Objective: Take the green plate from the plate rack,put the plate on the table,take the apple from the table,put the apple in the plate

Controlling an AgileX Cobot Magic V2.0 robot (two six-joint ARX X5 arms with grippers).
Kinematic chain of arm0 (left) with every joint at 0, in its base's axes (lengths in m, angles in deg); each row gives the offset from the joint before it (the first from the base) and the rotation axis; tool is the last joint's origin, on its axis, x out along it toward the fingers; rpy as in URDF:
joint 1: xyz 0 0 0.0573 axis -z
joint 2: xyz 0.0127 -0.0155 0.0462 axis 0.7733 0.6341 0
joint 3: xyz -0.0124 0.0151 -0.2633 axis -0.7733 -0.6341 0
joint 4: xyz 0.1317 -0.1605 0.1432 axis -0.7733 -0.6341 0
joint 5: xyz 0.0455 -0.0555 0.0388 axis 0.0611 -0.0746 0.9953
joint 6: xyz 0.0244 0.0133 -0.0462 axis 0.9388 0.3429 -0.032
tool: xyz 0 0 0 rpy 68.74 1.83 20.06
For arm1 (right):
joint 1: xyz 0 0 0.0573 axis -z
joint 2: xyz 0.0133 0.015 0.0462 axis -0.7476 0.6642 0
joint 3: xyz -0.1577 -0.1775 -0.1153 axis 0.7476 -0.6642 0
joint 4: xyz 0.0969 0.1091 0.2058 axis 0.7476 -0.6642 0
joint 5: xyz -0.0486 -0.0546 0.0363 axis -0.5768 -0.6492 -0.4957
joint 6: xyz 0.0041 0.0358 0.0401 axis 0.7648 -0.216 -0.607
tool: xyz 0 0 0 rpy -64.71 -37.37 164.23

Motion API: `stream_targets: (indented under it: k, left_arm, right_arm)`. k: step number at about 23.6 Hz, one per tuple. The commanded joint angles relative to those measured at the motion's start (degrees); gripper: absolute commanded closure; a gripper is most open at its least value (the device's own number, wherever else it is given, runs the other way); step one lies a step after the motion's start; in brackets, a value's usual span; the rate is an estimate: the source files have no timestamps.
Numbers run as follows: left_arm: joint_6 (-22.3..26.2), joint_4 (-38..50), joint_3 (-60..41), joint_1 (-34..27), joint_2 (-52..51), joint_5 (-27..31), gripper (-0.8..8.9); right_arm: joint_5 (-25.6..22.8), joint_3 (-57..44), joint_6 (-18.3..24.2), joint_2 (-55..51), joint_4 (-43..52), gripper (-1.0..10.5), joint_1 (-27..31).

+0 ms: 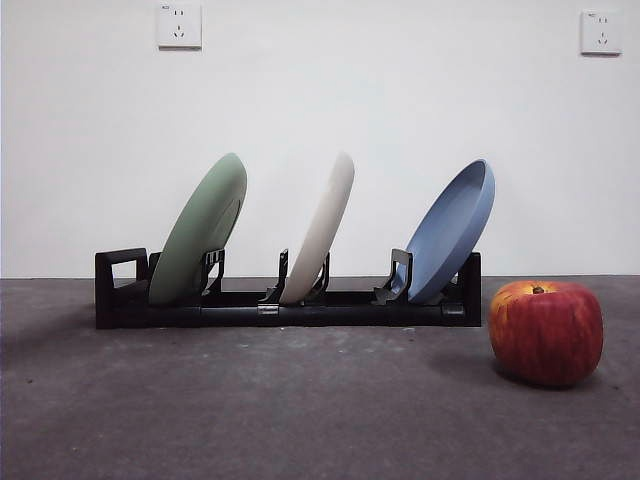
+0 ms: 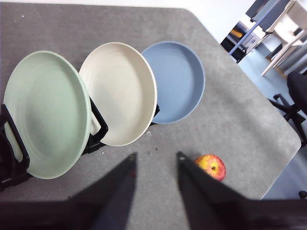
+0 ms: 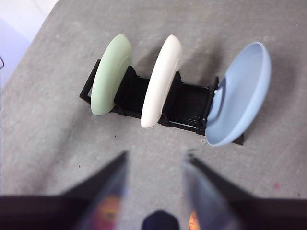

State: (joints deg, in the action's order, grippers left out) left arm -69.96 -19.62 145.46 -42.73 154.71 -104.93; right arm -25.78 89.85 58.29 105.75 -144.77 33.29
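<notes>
The green plate (image 1: pixel 200 233) leans in the left slot of the black plate rack (image 1: pixel 300 305), next to its loop handle. It also shows in the left wrist view (image 2: pixel 45 112) and the right wrist view (image 3: pixel 111 73). The red apple (image 1: pixel 546 331) sits on the dark grey table (image 1: pixel 300 410) to the right of the rack, also in the left wrist view (image 2: pixel 211 167). My left gripper (image 2: pixel 154 160) is open and empty, high above the table. My right gripper (image 3: pixel 156 160) is open and empty, high in front of the rack. Neither shows in the front view.
A cream-white plate (image 1: pixel 322 228) stands in the rack's middle slot and a blue plate (image 1: pixel 450 232) in the right slot. The table's rounded edge (image 2: pixel 268 191) lies beyond the apple, with chairs and floor past it. Two wall sockets are on the white wall.
</notes>
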Motion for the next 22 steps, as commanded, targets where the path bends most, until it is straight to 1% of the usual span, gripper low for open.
stream_targets:
  k: [1,3,6,8,13,16,18,21,22]
  left_arm:
    - [0.59,1.09,0.24,0.76,1.2,0.07,2.79]
    - [0.09,2.29,0.31,0.83,2.62,0.96,2.79]
    - [-0.13,2.73,3.56,1.7,7.15,5.31,2.79]
    - [-0.13,1.77,8.76,2.27,11.87,6.75,2.8]
    - [1.92,-6.56,26.99,5.05,26.12,11.3,2.81]
    - [2.75,-10.73,34.58,6.38,33.09,14.19,2.81]
    - [3.72,-11.87,36.57,6.75,36.59,14.93,2.82]
    - [3.72,-11.96,36.54,6.75,40.39,14.95,2.82]
    - [3.69,-12.09,36.54,6.75,41.33,14.99,2.82]
  right_arm:
    - [-0.02,1.01,1.38,0.85,0.42,1.6,-0.66]
    - [-0.02,1.33,1.38,1.31,0.48,1.6,-0.7]
    - [-0.07,1.4,1.36,1.33,1.29,1.6,-0.7]
    - [-0.07,1.4,1.33,1.33,1.68,1.6,-0.7]
    - [-0.46,1.4,1.09,1.38,1.27,1.6,-0.7]
    - [-0.5,1.4,1.11,1.38,0.7,1.7,-0.7]
    - [-1.01,1.4,1.11,1.38,0.13,1.7,-0.7]
    - [-3.02,1.4,1.14,1.38,-0.55,1.7,-0.7]
    - [-3.02,1.4,1.11,1.38,-0.55,1.7,-0.7]
